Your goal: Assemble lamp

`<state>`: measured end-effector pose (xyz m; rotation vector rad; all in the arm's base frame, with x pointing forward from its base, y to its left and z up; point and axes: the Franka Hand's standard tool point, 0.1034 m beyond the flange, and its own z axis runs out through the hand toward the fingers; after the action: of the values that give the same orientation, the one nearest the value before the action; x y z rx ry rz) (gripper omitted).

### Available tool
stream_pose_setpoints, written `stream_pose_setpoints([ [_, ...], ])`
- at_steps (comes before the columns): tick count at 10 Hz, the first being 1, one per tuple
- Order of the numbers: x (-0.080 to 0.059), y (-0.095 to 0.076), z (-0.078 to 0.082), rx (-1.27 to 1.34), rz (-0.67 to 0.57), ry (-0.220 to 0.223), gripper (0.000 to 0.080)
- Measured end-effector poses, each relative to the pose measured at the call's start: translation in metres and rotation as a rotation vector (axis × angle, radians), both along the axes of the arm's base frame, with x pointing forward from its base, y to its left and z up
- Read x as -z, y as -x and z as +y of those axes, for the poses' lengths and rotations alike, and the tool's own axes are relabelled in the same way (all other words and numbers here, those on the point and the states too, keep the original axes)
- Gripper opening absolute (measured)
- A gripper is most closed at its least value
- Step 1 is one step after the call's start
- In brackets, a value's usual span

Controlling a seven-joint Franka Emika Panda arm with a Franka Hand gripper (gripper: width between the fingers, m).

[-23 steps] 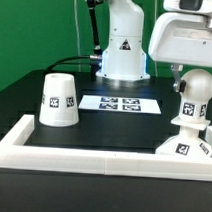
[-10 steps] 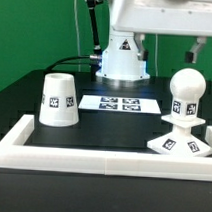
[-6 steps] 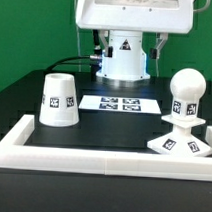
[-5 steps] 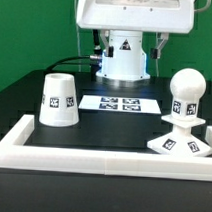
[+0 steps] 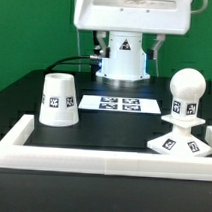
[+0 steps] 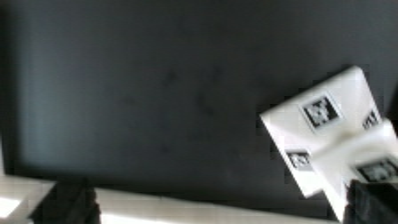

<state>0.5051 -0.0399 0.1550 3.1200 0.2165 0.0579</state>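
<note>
The lamp's white bulb (image 5: 185, 92) stands upright on the flat angular base (image 5: 179, 145) at the exterior view's right, inside the white frame. The tapered shade (image 5: 58, 99) stands alone on the black table at the exterior view's left. My gripper (image 5: 127, 41) hangs high at the back centre, in front of the robot's pedestal, apart from all lamp parts. Its jaws stand wide apart and hold nothing. In the wrist view the gripper (image 6: 222, 195) shows dark fingertips (image 6: 63, 200) over the black table.
The marker board (image 5: 120, 103) lies flat at the table's middle back. A raised white frame (image 5: 102, 156) borders the table's front and sides. The robot's white pedestal (image 5: 123, 57) and black cables stand behind.
The hand left the bulb at the exterior view's right, rose and moved left to the back centre. It is moving now. The bulb and its base have shifted slightly left; the shade has not moved.
</note>
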Motion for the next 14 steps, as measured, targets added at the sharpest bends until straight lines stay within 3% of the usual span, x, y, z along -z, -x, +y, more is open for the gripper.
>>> stream_pose_setpoints([
  [3,0.012,0.030,-0.039,-0.006,0.000,-0.003,0.0699],
  [5,0.015,0.041,-0.065,0.009,0.011,0.001,0.0699],
  [10,0.017,0.042,-0.064,0.007,0.016,0.001,0.0699],
  [13,0.037,0.073,-0.075,0.022,0.034,-0.017,0.0699],
  [14,0.038,0.075,-0.076,0.017,0.035,-0.017,0.0699],
])
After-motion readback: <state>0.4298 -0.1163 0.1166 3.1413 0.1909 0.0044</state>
